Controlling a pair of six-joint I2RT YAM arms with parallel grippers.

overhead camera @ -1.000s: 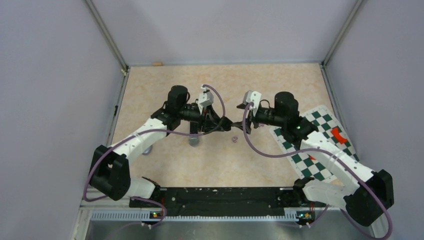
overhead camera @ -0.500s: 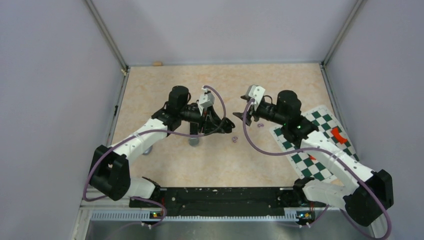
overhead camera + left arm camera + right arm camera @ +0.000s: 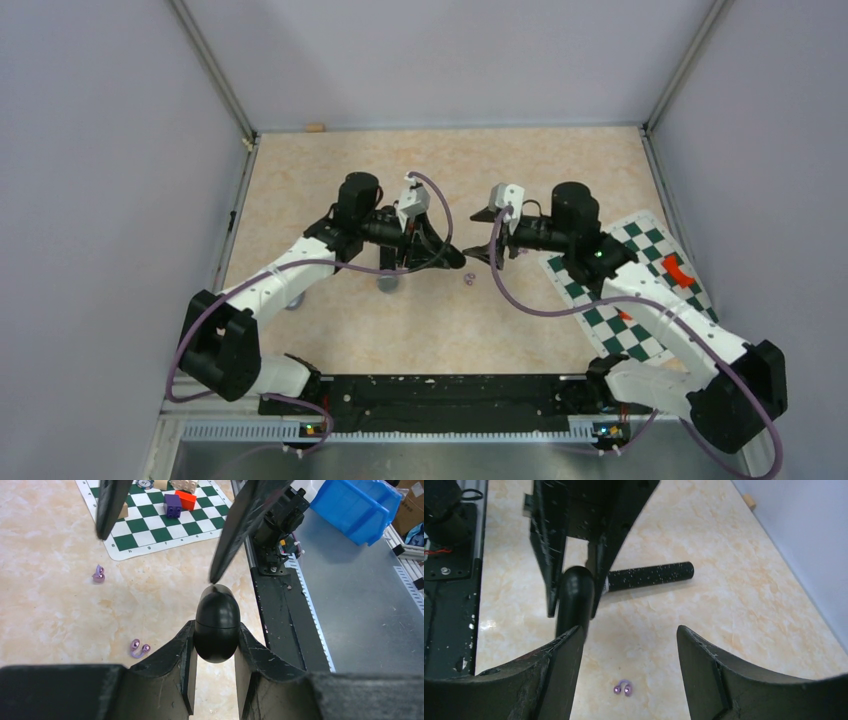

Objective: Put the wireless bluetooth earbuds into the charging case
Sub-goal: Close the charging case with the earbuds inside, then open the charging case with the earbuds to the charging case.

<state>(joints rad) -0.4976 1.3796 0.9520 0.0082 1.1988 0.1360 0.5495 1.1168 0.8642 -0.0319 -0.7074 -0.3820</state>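
Note:
My left gripper (image 3: pixel 215 630) is shut on a black egg-shaped charging case (image 3: pixel 216 625), held above the table with its rounded end pointing at the right arm. My right gripper (image 3: pixel 629 640) faces it with its jaws wide open. One of its fingertips (image 3: pixel 216 577) sits at the tip of the case, which appears as a dark rod (image 3: pixel 574 597) by my right gripper's left finger. Two purple ring-like earbuds (image 3: pixel 139 648) (image 3: pixel 98 574) lie on the table below. One purple earbud (image 3: pixel 623 688) shows between the right fingers and also as a purple speck (image 3: pixel 469 279) in the top view.
A black speckled microphone (image 3: pixel 649 575) lies on the table behind the left gripper. A green-and-white chequered mat (image 3: pixel 640 290) with small blocks (image 3: pixel 179 501) is at the right. A black rail (image 3: pixel 440 392) runs along the near edge. A small cork-coloured piece (image 3: pixel 315 127) lies at the back wall.
The right gripper pulled up and back from the case, then came back down toward it. The left gripper has stayed still with the case.

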